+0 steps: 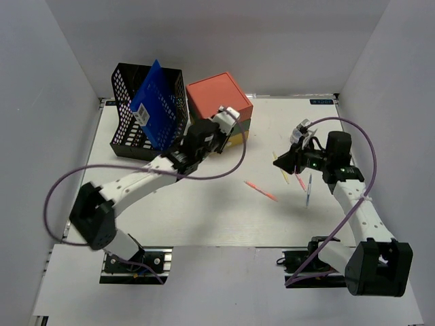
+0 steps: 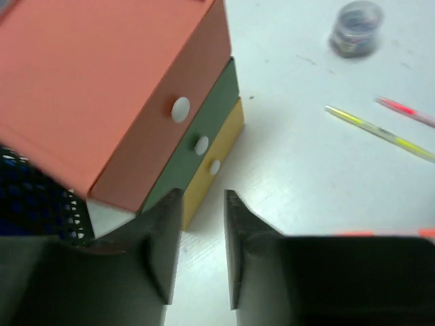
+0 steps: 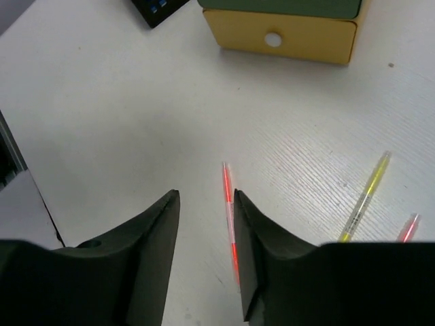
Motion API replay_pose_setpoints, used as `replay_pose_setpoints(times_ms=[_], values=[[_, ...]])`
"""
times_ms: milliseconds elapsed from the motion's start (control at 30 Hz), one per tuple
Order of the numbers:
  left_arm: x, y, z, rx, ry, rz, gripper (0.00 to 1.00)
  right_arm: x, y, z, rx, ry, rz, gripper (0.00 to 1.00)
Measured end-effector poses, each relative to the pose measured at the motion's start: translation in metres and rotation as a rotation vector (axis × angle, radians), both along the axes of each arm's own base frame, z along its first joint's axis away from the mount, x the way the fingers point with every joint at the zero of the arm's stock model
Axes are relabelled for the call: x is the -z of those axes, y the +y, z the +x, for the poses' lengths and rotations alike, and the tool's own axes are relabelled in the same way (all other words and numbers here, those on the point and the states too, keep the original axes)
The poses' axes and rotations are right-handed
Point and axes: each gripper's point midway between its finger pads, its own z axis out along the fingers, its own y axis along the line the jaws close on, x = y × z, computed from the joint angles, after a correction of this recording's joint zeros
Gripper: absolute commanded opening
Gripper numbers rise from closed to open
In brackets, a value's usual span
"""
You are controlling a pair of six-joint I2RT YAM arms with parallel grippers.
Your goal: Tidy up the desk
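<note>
The right gripper (image 3: 206,197), released, hangs over a pen (image 3: 228,197) near the box (image 3: 279,37); lowering and clenching seem next. The left gripper (image 2: 202,197), beside the box, is released too.

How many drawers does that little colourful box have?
3, stacked in the drawer box: the coral drawer on top, the green drawer in the middle and the yellow drawer at the bottom. Each has a white knob. None looks hidden.

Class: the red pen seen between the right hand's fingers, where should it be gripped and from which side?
Likely mid-shaft, from straight above: the red pen lies flat on the desk, so only its thin long sides are free to be pinched, closing across the barrel.
</note>
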Motion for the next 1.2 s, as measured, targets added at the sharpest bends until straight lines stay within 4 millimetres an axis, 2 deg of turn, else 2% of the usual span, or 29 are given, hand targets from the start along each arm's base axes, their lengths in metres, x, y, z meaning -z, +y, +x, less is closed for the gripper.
replay_pose_setpoints(times_ms=[33,133,233,333,400,467,533,600,667,767,1000,1200], values=[[-0.011,0.005,-0.012,0.02,-0.007,-0.03,0.64,0.005,0.002,0.0,-0.012,0.016,-0.002,0.48],[-0.036,0.029,-0.046,0.038,-0.032,-0.131,0.81,0.018,0.015,-0.003,-0.054,0.059,-0.013,0.53],[-0.045,0.063,-0.073,0.012,-0.053,-0.208,0.86,0.032,0.033,-0.004,-0.089,0.109,-0.038,0.56],[-0.033,0.086,-0.087,-0.023,-0.033,-0.243,0.9,0.04,0.054,0.006,-0.104,0.154,-0.071,0.57],[-0.012,0.096,-0.091,-0.044,0.014,-0.227,0.92,0.037,0.069,0.023,-0.09,0.165,-0.083,0.57],[0.006,0.098,-0.094,-0.046,0.071,-0.2,0.92,0.033,0.084,0.038,-0.065,0.168,-0.072,0.58],[0.014,0.097,-0.095,-0.043,0.107,-0.196,0.93,0.033,0.097,0.052,-0.035,0.166,-0.049,0.62],[0.017,0.095,-0.098,-0.028,0.131,-0.207,0.93,0.037,0.108,0.058,-0.009,0.188,-0.017,0.69],[0.016,0.093,-0.099,-0.013,0.145,-0.225,0.93,0.039,0.117,0.067,0.018,0.195,0.023,0.7],[0.019,0.092,-0.1,-0.005,0.163,-0.229,0.93,0.044,0.128,0.08,0.06,0.214,0.073,0.71],[0.028,0.084,-0.104,0.042,0.215,-0.24,0.93,0.075,0.147,0.112,0.155,0.335,0.145,0.66],[0.027,0.084,-0.105,0.051,0.219,-0.247,0.93,0.078,0.156,0.138,0.211,0.373,0.198,0.62]])
